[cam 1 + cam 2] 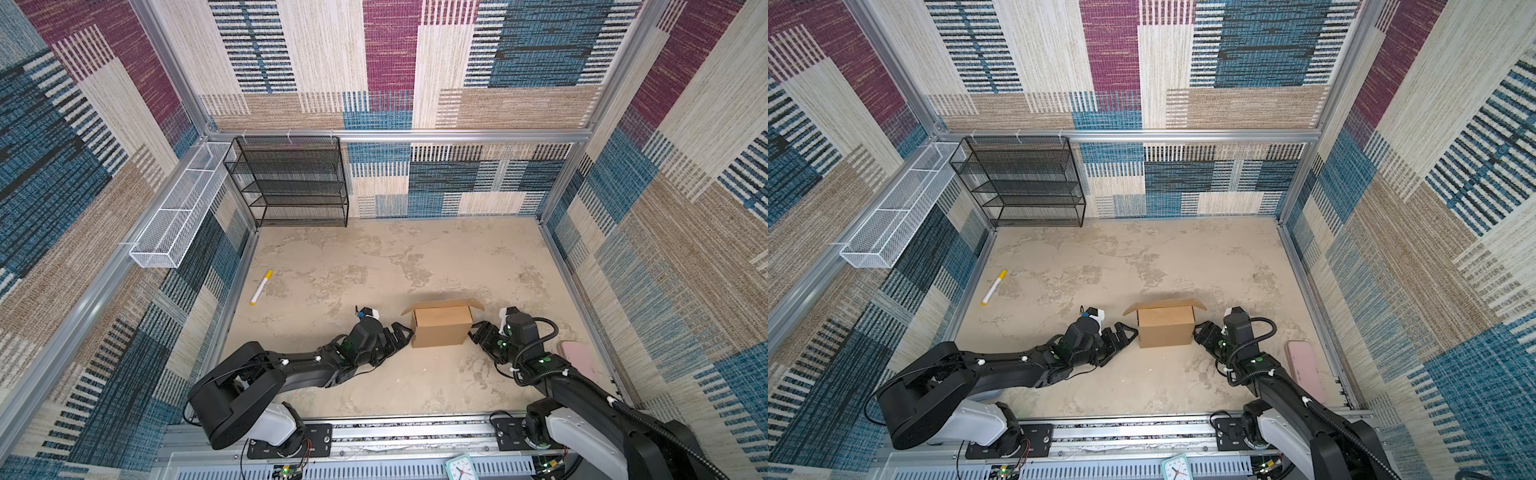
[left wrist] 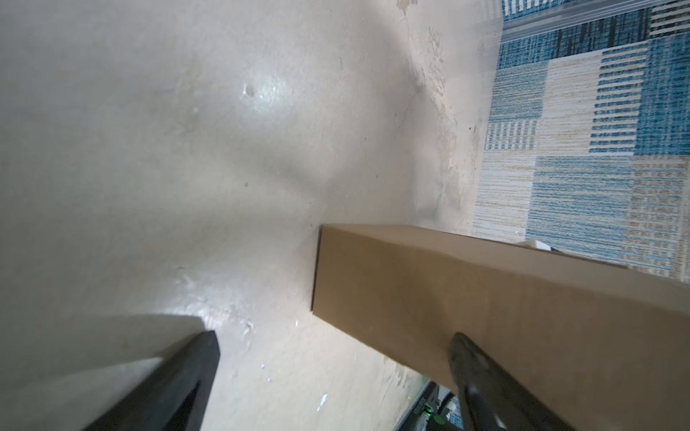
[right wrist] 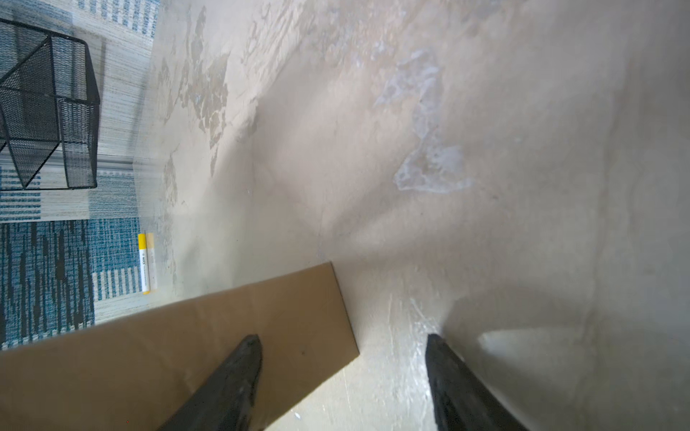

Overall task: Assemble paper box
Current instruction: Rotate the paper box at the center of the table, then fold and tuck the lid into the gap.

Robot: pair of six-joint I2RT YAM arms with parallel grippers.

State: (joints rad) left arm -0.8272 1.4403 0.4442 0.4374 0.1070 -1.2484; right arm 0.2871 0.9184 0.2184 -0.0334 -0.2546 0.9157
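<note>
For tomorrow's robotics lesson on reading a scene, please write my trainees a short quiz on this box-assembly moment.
1. True or false: the paper box stands between the left hand and the right hand.
2. What lies on the table towards its left edge? A a marker; B a spoon; C a cup.
3. Are both hands' jaws open or shut?
Key: 1 true; 2 A; 3 open.

We are in a robot lab cell: aluminium frame, patterned carpet walls, worn tabletop, near-edge mounting rail.
</note>
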